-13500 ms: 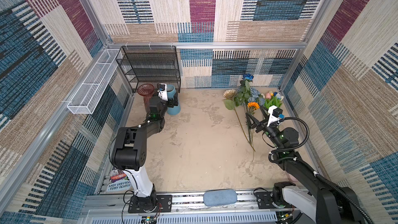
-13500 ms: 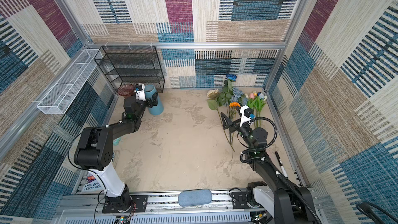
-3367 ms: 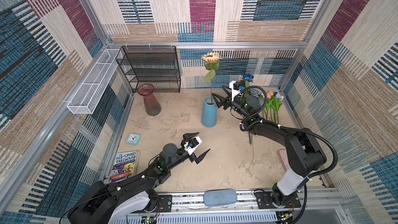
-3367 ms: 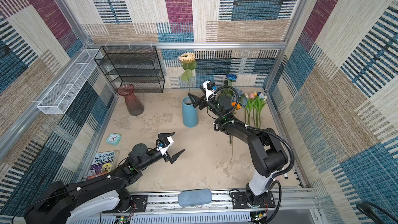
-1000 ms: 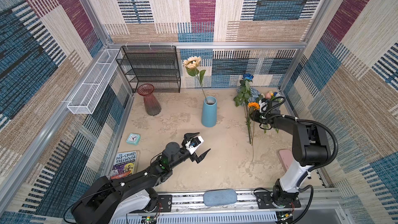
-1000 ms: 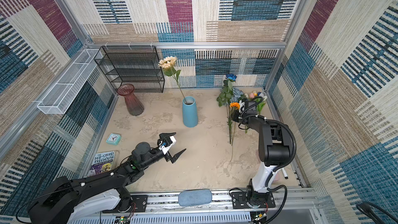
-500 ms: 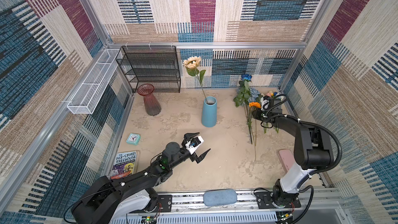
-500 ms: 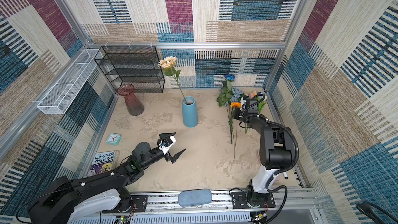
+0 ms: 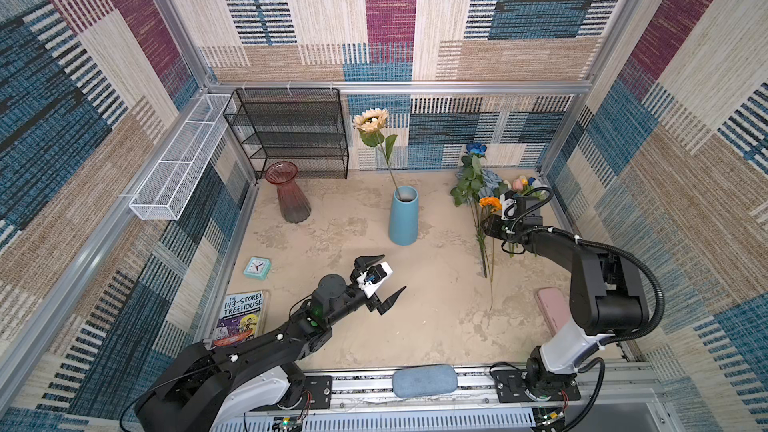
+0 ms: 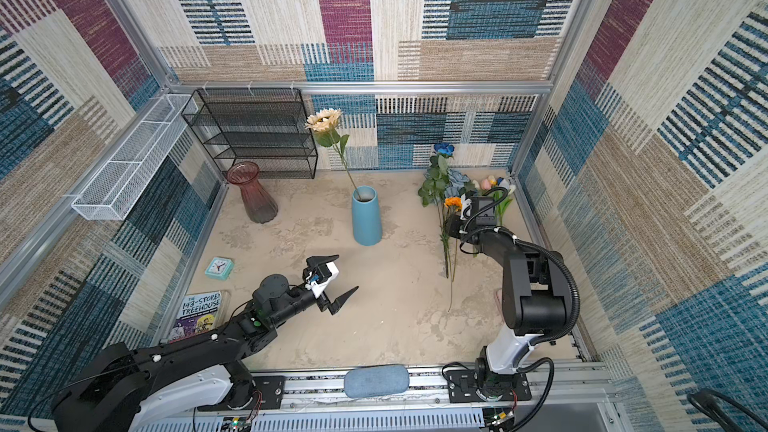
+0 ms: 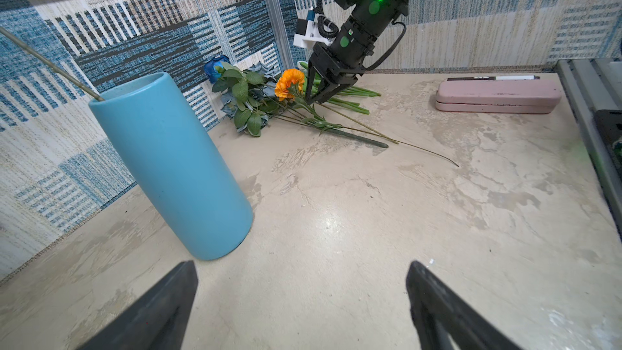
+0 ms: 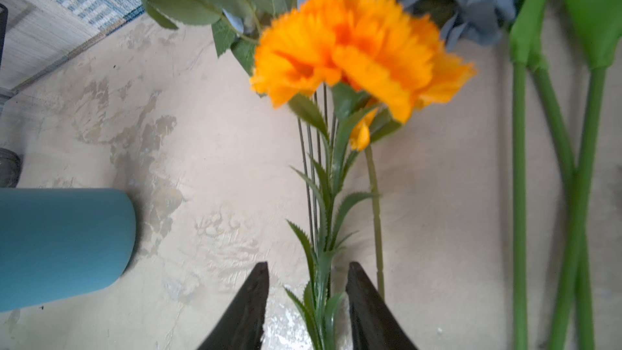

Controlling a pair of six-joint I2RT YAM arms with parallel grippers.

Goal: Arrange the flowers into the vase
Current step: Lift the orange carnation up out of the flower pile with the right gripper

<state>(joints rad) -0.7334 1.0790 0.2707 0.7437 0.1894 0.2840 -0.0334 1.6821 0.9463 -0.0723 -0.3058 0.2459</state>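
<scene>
Right pincer [image 12: 307,284] part-open, straddling leafy green stem [image 12: 322,230] of orange ruffled fabric bloom [image 12: 350,48], not clamped. Left pincer [image 11: 301,265] spread wide, empty; tall blue ceramic vase [image 11: 168,163] ahead, apart.

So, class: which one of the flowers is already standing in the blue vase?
The cream sunflower: its stem is in the blue vase, while the other flowers lie on the table.

A small teal clock [image 9: 257,268] lies near a book [image 9: 241,317], well apart from a pink case [image 9: 550,313].
</scene>
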